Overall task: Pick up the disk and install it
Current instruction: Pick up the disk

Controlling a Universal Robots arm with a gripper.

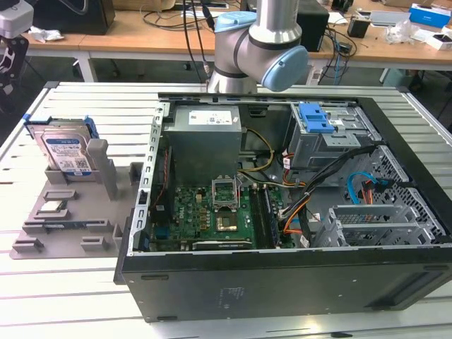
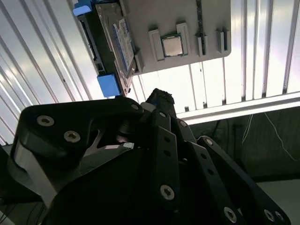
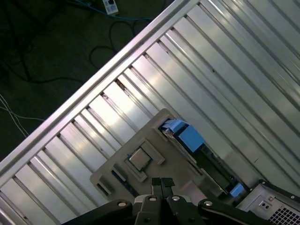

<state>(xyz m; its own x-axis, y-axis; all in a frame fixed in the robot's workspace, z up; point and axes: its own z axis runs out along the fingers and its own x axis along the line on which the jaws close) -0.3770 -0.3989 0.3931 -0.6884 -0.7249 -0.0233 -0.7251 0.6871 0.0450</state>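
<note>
Setting: slatted aluminium table [image 1: 85, 304] is carrying an open computer case [image 1: 282, 282] at the exterior view's right and a grey holder tray [image 1: 70, 236] at its left. Cluttered workbenches are running along the far side.
Arm: robot arm [image 1: 261, 46] is rising from behind the case, at the far side of the table.
Gripper: gripper [image 3: 161, 182] is hanging well above the tray, looking down on it. Its fingers are drawn together tip to tip and gripping nothing.
Disk: disk [image 1: 67, 152] is leaning upright in the tray's far slot, with the blue bracket edging it and the label facing the near side. It is sitting well apart from the case, and the gripper is not touching it.
Chip: small processor chip [image 1: 53, 207] is lying flat in its own recess, nearer than the disk.
Drive cage: grey drive cage [image 1: 321, 141] with a blue latch is sitting in the case's far right corner. Whether its bay is free, I cannot tell.
Progress: by my reading, nothing is done. The disk is not yet picked up, and the whole installation is remaining.
</note>
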